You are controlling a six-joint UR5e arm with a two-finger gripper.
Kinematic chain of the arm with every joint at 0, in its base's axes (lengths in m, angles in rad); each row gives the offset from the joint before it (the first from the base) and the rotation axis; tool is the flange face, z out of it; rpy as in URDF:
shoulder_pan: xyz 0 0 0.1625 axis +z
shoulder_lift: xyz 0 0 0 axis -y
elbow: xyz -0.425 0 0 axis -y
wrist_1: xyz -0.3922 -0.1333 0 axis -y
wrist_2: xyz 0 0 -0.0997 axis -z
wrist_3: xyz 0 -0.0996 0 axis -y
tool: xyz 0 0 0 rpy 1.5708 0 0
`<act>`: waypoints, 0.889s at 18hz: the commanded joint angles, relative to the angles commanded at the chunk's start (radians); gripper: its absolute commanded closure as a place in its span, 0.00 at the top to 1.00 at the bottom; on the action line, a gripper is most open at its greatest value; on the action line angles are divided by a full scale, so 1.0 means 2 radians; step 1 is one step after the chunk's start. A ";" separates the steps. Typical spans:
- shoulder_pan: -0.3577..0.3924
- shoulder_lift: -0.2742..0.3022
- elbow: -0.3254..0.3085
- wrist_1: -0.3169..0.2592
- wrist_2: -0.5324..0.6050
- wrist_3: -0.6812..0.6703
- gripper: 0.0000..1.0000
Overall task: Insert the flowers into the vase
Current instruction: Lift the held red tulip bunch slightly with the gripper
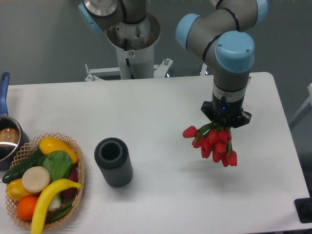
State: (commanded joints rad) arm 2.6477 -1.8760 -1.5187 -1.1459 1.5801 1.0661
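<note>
Tulips (214,144) hung in the air over the right part of the white counter (161,107), gripped by the tool (226,122) at the end of the grey arm (229,58) with blue joint caps. The tool was clenched on the stems, and its fingers were mostly hidden behind the green leaves and the black wrist body. The red buds drooped below and to the left of the tool, one bud sticking out farther left than the others. A faint shadow lay on the counter beneath the bunch, so the flowers were lifted clear of the surface.

The vase (113,162) stood upright on the counter, well to the left of the flowers and nearer the front edge. It was a dark grey cylinder with a round open mouth and a thick wall. Nothing could be seen inside it.

Just left of the vase sat a wicker basket (78,168) at the front left corner, filled with toy produce: a yellow banana (46,204), a green leafy piece (58,165), a yellow pepper (54,146), an orange (27,207), a dark green cucumber (22,165) and a pale round slice (35,179). Behind the basket, at the left edge, a metal pot (7,139) with a blue handle was partly cut off by the frame. The arm's base column (132,44) stood at the back, behind the counter.
</note>
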 joint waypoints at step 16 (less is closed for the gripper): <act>-0.008 0.052 -0.011 0.106 -0.272 -0.094 0.00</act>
State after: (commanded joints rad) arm 2.6308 -1.7717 -1.5401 -0.9345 1.0358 0.8790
